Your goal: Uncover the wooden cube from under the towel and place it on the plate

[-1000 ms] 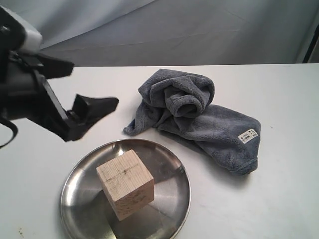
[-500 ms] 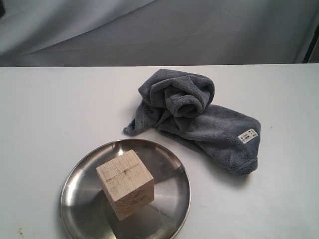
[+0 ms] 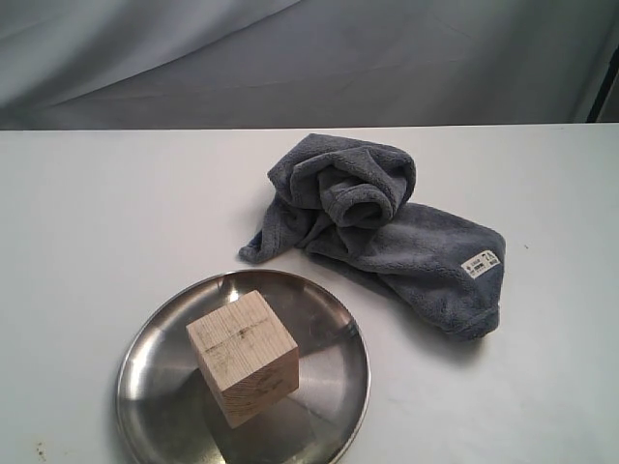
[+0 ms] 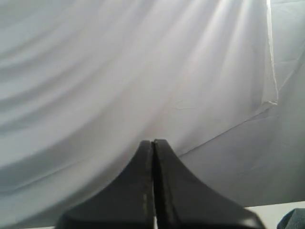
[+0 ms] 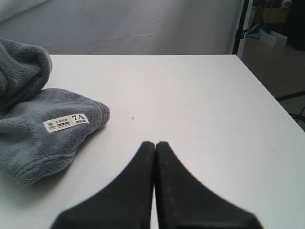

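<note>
The pale wooden cube (image 3: 243, 357) stands on the round steel plate (image 3: 334, 319) at the front left of the table, cross lines on its top face. Behind and to the right lies the blue-grey towel (image 3: 382, 227), bunched up, its white label (image 3: 481, 262) showing; the right wrist view sees it too, the towel (image 5: 43, 129) lying beside that gripper. My left gripper (image 4: 153, 142) is shut and empty, pointing at the grey backdrop. My right gripper (image 5: 155, 143) is shut and empty above bare table, apart from the towel. Neither arm shows in the exterior view.
A white table (image 3: 116, 213) carries everything, with a draped grey backdrop (image 3: 309, 58) behind it. The table's right edge (image 5: 267, 90) and a dark stand (image 5: 240, 26) beyond it show in the right wrist view.
One second ago the left arm and its gripper hung over the table's left side; it has since withdrawn out of the exterior view. Cube, plate and towel have not moved.
</note>
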Motion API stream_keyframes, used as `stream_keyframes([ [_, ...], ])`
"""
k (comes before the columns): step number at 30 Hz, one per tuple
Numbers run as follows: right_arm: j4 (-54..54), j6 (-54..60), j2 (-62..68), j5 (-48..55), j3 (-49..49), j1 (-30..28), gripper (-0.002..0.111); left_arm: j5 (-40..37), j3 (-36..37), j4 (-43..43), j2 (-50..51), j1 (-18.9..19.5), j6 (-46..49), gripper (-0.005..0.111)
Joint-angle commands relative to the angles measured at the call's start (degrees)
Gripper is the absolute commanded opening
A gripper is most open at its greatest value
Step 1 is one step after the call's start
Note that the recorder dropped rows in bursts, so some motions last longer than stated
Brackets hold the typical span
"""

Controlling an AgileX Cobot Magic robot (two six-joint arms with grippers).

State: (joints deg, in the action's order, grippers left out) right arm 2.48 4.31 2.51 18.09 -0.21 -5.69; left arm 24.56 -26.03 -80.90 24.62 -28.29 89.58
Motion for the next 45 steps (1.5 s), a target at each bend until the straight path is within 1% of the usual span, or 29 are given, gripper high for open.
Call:
stream_keyframes([
  [1,0.0,-0.3,-0.3,-0.2,0.2,0.1,0.0,0.8,1.5,-11.7,-2.0,-0.3,9.4,0.0],
  [2,0.0,-0.3,-0.3,-0.2,0.2,0.1,0.0,0.5,1.8,-13.5,-2.0,-0.3,10.5,0.0],
  [3,0.0,-0.3,-0.3,-0.2,0.2,0.1,0.0,-1.9,2.0,-18.1,-2.0,-0.3,12.9,0.0],
  [4,0.0,-0.3,-0.3,-0.2,0.2,0.1,0.0,-3.8,2.0,-19.0,-2.0,-0.3,15.0,0.0],
  [5,0.0,-0.3,-0.3,-0.2,0.2,0.1,0.0,-9.0,2.4,-19.0,-2.0,-0.3,19.1,0.0],
  [6,0.0,-0.3,-0.3,-0.2,0.2,0.1,0.0,-13.8,3.2,-19.0,-2.0,-0.3,19.7,0.0],
  [8,0.0,-0.3,-0.3,-0.2,0.2,0.1,0.0,-19.8,5.0,-19.0,-2.0,-0.3,16.4,0.0],
  [9,0.0,-0.3,-0.3,-0.2,0.2,0.1,0.0,-19.9,6.0,-19.0,-2.0,-0.3,16.5,0.0],
  [12,0.0,-0.3,-0.3,-0.2,0.2,0.1,0.0,-14.7,8.7,-19.0,-2.0,-0.3,17.4,0.0],
  [16,0.0,-0.3,-0.3,-0.2,0.2,0.1,0.0,-8.4,8.7,-19.0,-2.0,-0.3,16.6,0.0],
  [22,0.0,-0.3,-0.3,-0.2,0.2,0.1,0.0,-7.5,8.7,-19.0,-2.0,-0.3,17.1,0.0],
  [24,0.0,-0.3,-0.3,-0.2,0.2,0.1,0.0,-5.2,8.7,-19.0,-2.0,-0.3,17.1,0.0],
  [27,0.0,-0.3,-0.3,-0.2,0.2,0.1,0.0,-3.4,8.7,-19.0,-2.0,-0.3,13.8,0.0],
  [29,0.0,-0.3,-0.3,-0.2,0.2,0.1,0.0,-2.2,8.7,-19.0,-2.8,-0.3,13.4,0.0],
  [32,0.0,-0.3,-0.2,-0.2,0.2,0.0,0.0,-2.0,10.4,-19.0,-6.3,1.9,12.0,0.0],
  [35,0.0,-0.3,-0.2,-0.2,0.2,0.0,0.0,-2.1,13.5,-19.0,-12.7,5.8,8.9,0.0],
  [40,0.0,-0.3,-0.2,-0.2,0.2,0.0,0.0,-4.2,17.9,-19.0,-24.6,15.3,6.3,0.0],
  [43,0.0,-0.3,-0.3,-0.3,0.2,0.0,0.0,-6.7,18.6,-19.0,-24.6,21.2,4.9,0.0],
  [45,0.0,-0.3,-0.2,-0.6,0.2,0.0,0.0,-10.0,18.9,-19.0,-24.6,24.5,4.9,0.0],
])
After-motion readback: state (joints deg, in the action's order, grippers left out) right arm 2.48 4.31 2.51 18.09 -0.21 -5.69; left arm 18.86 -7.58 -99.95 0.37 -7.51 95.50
